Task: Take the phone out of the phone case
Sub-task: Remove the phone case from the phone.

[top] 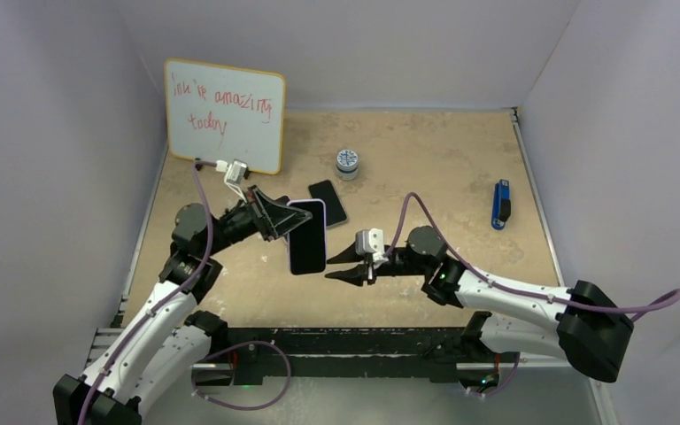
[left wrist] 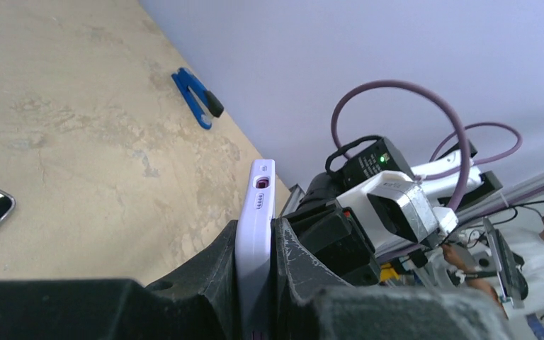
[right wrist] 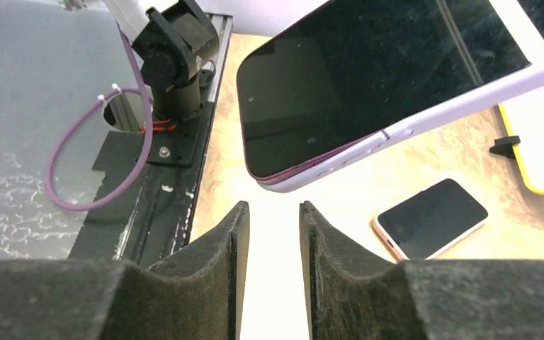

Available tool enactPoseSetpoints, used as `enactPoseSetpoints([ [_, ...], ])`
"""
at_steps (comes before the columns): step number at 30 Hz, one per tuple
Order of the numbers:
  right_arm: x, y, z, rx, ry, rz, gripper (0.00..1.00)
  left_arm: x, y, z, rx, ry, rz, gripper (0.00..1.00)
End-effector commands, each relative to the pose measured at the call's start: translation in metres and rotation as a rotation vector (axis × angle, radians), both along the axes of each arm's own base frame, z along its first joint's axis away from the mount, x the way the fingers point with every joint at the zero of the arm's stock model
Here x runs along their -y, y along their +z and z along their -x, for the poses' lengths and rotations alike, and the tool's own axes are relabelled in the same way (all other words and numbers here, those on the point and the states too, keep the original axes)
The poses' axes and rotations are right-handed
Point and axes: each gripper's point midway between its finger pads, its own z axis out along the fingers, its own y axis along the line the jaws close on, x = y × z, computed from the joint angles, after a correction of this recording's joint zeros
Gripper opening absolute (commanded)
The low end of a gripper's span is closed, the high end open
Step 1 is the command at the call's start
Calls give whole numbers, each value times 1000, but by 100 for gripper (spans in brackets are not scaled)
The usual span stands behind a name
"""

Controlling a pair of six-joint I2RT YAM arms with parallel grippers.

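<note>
so the left pincer (top: 284,221) is clamped on the cased phone (top: 307,239), holding it off the table (top: 425,150) long-ways toward the near edge, and the right pincer (top: 336,264) sits spread just right of its lower end

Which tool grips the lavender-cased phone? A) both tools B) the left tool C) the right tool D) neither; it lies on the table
B: the left tool is clamped on the cased phone, while the right tool sits open just short of its lower end.
</note>
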Motion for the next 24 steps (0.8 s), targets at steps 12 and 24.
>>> enactPoseSetpoints([
  [12, 1, 56, -2, -208, -58, -346, 49, -33, 33, -2, 37, 188, 400, 0],
  [24, 0, 61, -9, -320, -76, -470, 48, -47, 27, -10, -53, 225, 582, 0],
])
